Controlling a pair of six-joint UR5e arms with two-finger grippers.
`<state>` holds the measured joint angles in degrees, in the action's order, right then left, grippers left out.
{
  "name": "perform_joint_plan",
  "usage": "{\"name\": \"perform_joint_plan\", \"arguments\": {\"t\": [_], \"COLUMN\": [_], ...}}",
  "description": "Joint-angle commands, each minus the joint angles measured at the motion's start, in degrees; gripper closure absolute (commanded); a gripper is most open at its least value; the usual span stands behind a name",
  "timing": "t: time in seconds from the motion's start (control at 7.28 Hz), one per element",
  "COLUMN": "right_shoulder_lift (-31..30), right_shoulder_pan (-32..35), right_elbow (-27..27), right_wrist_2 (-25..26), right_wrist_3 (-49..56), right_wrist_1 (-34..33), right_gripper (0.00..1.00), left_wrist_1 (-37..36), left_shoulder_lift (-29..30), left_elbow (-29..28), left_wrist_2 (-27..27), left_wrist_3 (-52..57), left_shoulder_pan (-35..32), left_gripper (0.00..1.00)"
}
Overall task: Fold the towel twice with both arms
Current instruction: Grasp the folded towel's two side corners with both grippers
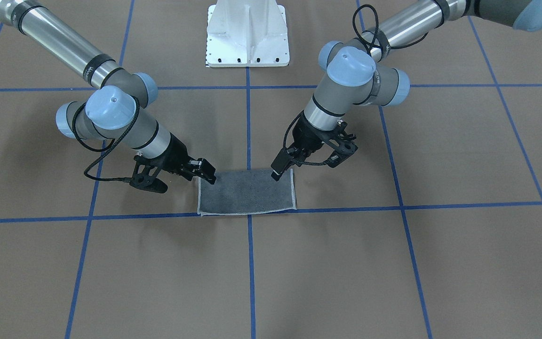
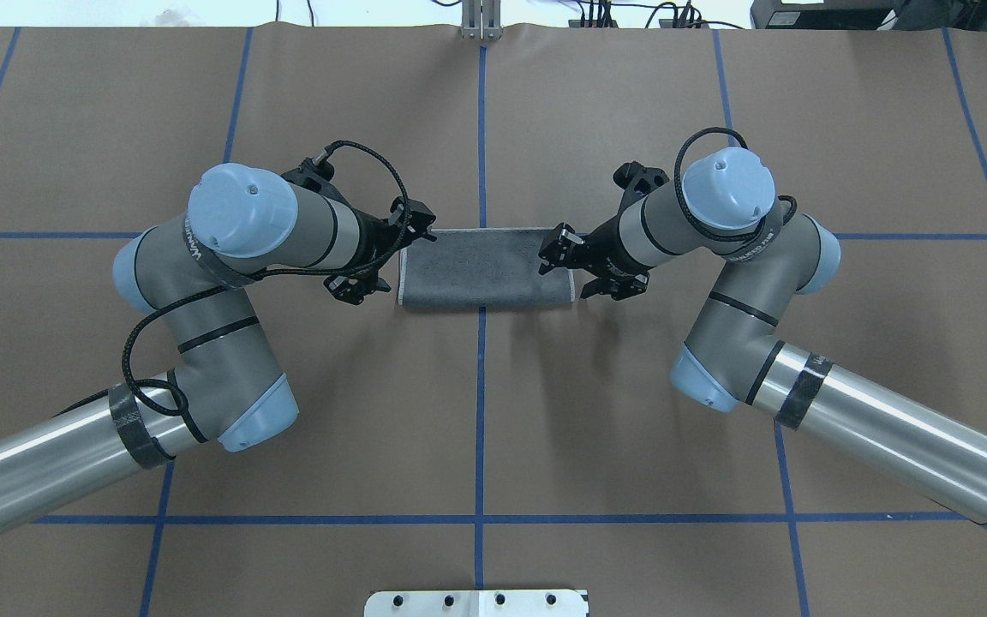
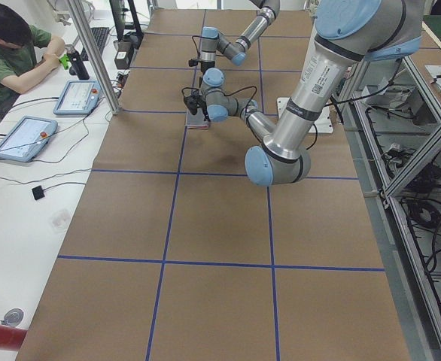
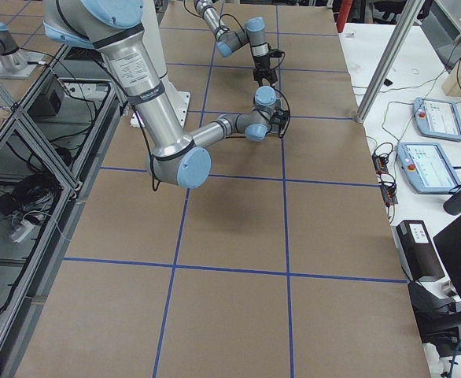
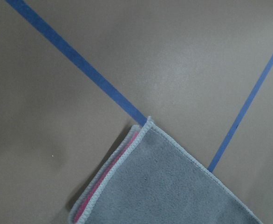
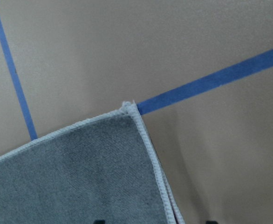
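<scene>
The towel [image 1: 246, 192] lies flat on the brown table, folded into a rectangle with its dark grey face up. Its far edge lies along a blue tape line [image 2: 485, 267]. The left wrist view shows one far corner [image 5: 164, 186], with a pink strip between the layers. The right wrist view shows the other far corner [image 6: 80, 168]. My left gripper [image 1: 278, 173] [image 2: 412, 231] hovers open over the towel's left end. My right gripper [image 1: 207, 175] [image 2: 555, 248] hovers open over its right end. Neither holds cloth.
The white bolted pedestal [image 1: 247, 37] stands at the robot's side of the table. Blue tape lines [image 2: 481, 403] form a grid on the brown surface. An operator [image 3: 10, 45] sits with tablets [image 3: 21, 137] beyond the far edge.
</scene>
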<state>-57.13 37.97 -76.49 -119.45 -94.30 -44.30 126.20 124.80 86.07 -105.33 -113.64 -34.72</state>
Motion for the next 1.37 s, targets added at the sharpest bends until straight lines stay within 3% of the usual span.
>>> {"name": "perform_joint_plan", "arguments": {"t": [0.0, 0.14, 0.27, 0.41, 0.96, 1.24], "right_shoulder_lift": [0.9, 0.8, 0.8, 0.8, 0.3, -1.8], "right_shoulder_pan": [0.0, 0.1, 0.3, 0.4, 1.8, 5.9], "right_elbow": [1.3, 1.3, 1.3, 1.3, 0.9, 0.6], "right_wrist_2": [0.0, 0.0, 0.0, 0.0, -1.3, -9.4], "right_wrist_3": [0.0, 0.0, -0.1, 0.0, -0.1, 0.4], "right_wrist_1": [0.1, 0.0, 0.1, 0.1, 0.4, 0.7], "right_gripper": [0.28, 0.35, 0.58, 1.0, 1.0, 1.0], "left_wrist_1": [0.0, 0.0, 0.0, 0.0, 0.0, 0.0], "left_shoulder_lift": [-0.1, -0.1, -0.1, -0.1, -0.1, -0.1], "left_elbow": [0.1, 0.1, 0.1, 0.1, 0.2, 0.2], "left_wrist_2": [0.0, 0.0, 0.0, 0.0, 0.0, 0.0], "left_wrist_3": [0.0, 0.0, 0.0, 0.0, 0.1, 0.0], "left_shoulder_pan": [0.0, 0.0, 0.0, 0.0, -0.2, -0.2], "left_gripper": [0.0, 0.0, 0.0, 0.0, 0.0, 0.0]}}
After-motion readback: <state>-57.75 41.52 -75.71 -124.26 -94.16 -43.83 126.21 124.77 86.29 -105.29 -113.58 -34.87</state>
